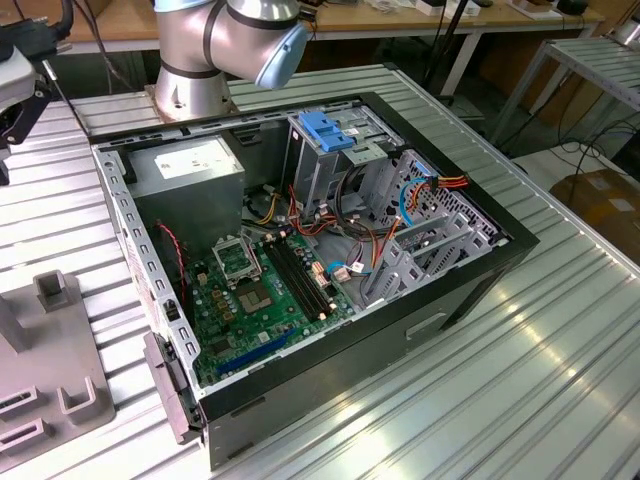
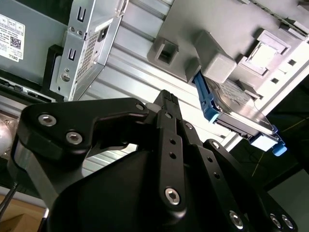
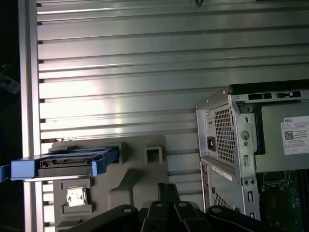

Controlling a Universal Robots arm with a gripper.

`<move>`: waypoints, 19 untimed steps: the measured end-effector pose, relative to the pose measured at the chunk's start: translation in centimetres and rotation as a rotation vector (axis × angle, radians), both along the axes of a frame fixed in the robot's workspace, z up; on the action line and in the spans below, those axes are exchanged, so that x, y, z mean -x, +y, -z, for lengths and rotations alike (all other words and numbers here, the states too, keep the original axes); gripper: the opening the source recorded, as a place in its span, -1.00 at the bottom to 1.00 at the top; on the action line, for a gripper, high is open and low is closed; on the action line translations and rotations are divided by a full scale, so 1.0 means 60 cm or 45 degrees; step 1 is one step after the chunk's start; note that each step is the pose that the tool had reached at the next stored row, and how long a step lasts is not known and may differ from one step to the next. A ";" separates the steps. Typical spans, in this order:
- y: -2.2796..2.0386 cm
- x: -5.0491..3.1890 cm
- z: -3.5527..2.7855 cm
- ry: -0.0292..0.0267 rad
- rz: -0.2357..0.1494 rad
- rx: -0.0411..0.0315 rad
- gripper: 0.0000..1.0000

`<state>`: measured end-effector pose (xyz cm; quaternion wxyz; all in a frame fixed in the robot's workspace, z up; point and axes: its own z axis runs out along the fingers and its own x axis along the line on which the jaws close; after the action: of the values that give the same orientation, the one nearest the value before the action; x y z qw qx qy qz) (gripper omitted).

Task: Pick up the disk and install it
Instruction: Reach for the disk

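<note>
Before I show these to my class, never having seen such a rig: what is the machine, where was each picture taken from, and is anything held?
The machine is one robot arm, silver with a pale blue cap. The exterior view comes from a camera off the arm; both wrist views come from cameras riding on it, so its black gripper juts into them. On the ribbed metal table lies an open computer case. Beside it a grey holder carries the disk, apart from the gripper.
</note>
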<state>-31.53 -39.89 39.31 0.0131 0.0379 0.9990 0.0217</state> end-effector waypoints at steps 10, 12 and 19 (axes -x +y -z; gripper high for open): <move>0.0000 0.035 0.000 -0.0001 0.000 0.0000 -0.80; 0.0001 0.041 0.000 0.0000 0.000 0.0000 -0.80; 0.0076 0.070 0.000 -0.0001 0.000 0.0002 -0.80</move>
<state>-35.72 -39.44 39.29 0.0131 0.0379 0.9990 0.0216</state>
